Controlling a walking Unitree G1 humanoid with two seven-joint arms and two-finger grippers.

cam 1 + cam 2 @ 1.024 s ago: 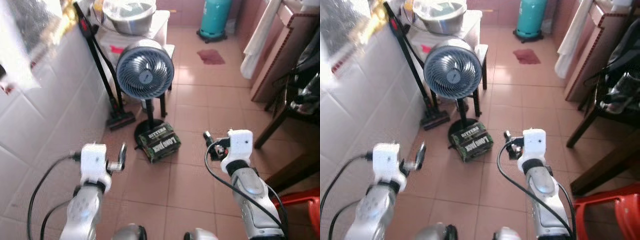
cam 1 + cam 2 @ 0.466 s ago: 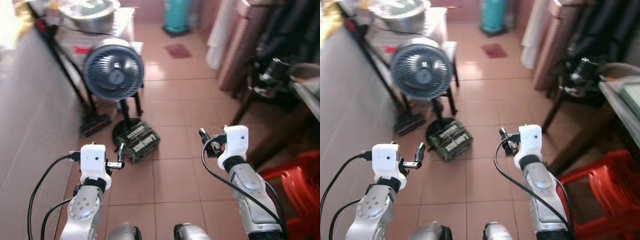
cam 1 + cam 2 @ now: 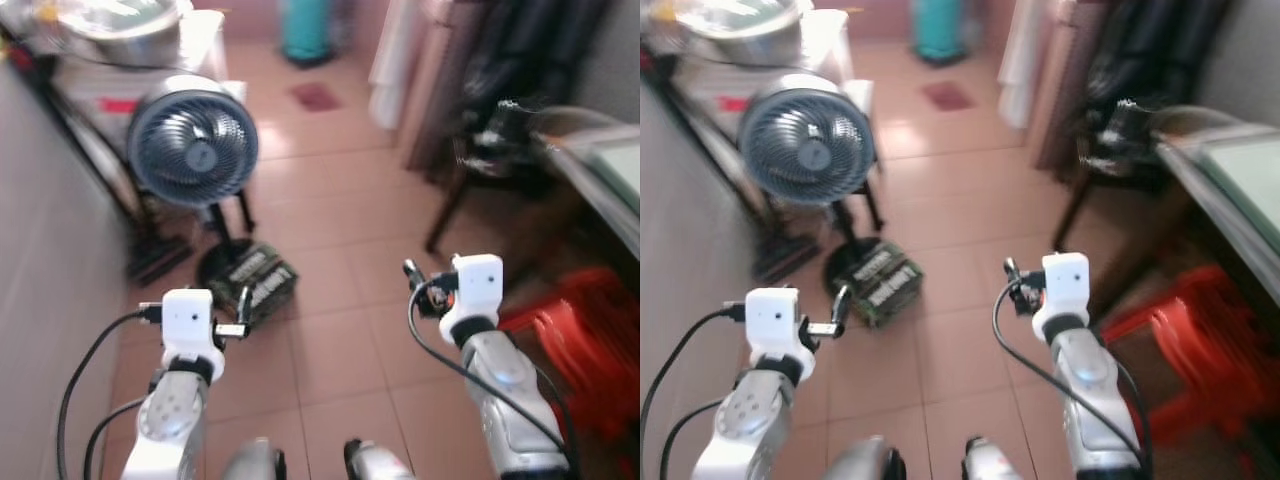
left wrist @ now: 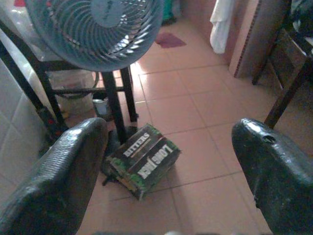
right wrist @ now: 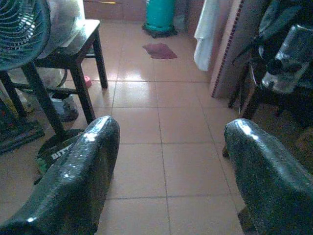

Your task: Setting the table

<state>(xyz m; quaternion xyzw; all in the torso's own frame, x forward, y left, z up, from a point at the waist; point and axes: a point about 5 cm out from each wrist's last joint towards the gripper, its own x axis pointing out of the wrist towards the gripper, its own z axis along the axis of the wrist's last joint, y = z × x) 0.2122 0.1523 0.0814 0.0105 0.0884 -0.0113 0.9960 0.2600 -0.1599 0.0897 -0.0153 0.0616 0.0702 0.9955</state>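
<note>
I am walking my robot through a room with a red tile floor [image 3: 330,230], and both arms are held out in front. My left claw [image 3: 240,310] is at 8 o'clock and my right claw [image 3: 415,285] is at 4 o'clock. Both claws are wide apart and hold nothing; I can see that in the wrist views, with floor showing between the black fingers [image 4: 63,181] and [image 5: 78,171].

The table [image 3: 1230,190] is at 3 o'clock, just a bit of its edge and pale top. I can't see any plates or cups to set on it; it is too blurry.

What could go wrong? A red stool [image 3: 1185,350] sits low at 4 o'clock, near my right arm. I think I could bump it if I swing round too fast. A dark chair [image 3: 490,170] stands at 2 o'clock, close by the table, so my way in looks tight. A fan [image 3: 190,150] sits at 10 o'clock, and a box at 8 o'clock, just past my left claw.

Since the earlier pictures my view has swung right. The fan slid toward 10 o'clock, and the table and more of the stool came in. My claws kept their spots, still apart
</note>
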